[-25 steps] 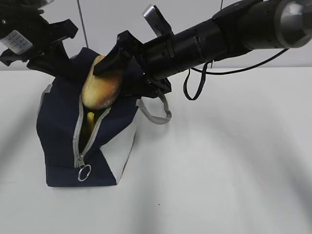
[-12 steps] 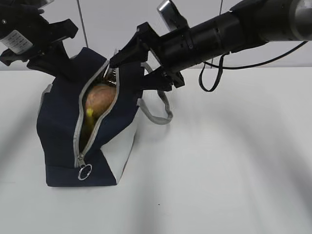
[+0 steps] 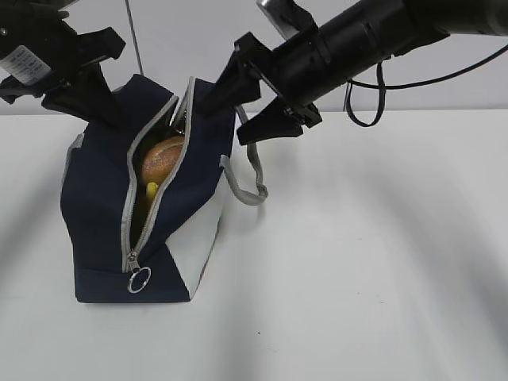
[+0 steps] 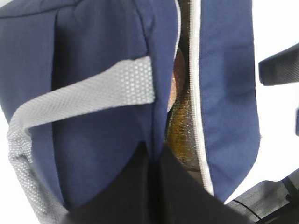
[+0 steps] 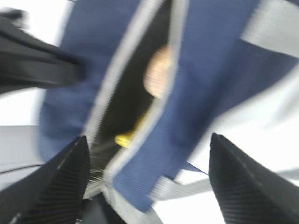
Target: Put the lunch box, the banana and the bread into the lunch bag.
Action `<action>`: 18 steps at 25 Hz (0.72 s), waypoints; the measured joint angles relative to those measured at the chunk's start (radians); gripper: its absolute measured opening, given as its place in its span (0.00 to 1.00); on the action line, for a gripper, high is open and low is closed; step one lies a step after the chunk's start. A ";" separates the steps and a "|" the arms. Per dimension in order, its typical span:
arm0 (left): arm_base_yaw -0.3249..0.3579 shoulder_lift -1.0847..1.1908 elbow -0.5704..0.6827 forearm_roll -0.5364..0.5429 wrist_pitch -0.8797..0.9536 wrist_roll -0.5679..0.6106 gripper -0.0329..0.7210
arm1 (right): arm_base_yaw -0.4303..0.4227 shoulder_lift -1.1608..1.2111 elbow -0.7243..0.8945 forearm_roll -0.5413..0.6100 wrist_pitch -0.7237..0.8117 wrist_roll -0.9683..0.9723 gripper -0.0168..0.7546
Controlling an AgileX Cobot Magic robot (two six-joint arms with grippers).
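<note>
The navy lunch bag (image 3: 99,206) stands on the white table with its zipper open. The bread (image 3: 163,156) lies inside the opening, with the banana's yellow tip (image 3: 151,190) just below it. The lunch box is hidden. My left gripper (image 3: 107,111) is shut on the bag's left opening edge and holds it up; the left wrist view shows its jaws (image 4: 156,151) pinching the navy fabric beside the bread (image 4: 180,126). My right gripper (image 3: 228,117) is open and empty above the bag's right edge. The blurred right wrist view shows this gripper (image 5: 149,158) over the bread (image 5: 156,72) and banana (image 5: 126,137).
The zipper's metal ring pull (image 3: 138,279) hangs at the bag's front bottom. A grey strap handle (image 3: 252,178) hangs off the bag's right side. A black cable (image 3: 365,91) loops under the right arm. Bare white table lies to the right and front.
My right gripper has moved away from the bread to the right. The bread has dropped deeper into the bag. The left gripper has held still.
</note>
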 joint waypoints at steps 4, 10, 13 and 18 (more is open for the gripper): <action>0.000 0.000 0.000 0.000 0.000 0.000 0.04 | 0.000 0.004 -0.003 -0.092 -0.002 0.030 0.78; 0.000 0.000 0.000 0.002 0.000 0.000 0.04 | 0.018 0.036 -0.005 -0.078 -0.059 0.035 0.78; 0.000 0.000 0.000 0.002 0.000 0.000 0.04 | 0.030 0.061 -0.005 -0.038 -0.064 0.035 0.73; 0.000 0.000 0.000 0.002 -0.002 0.000 0.04 | 0.033 0.075 -0.005 -0.024 -0.056 0.029 0.19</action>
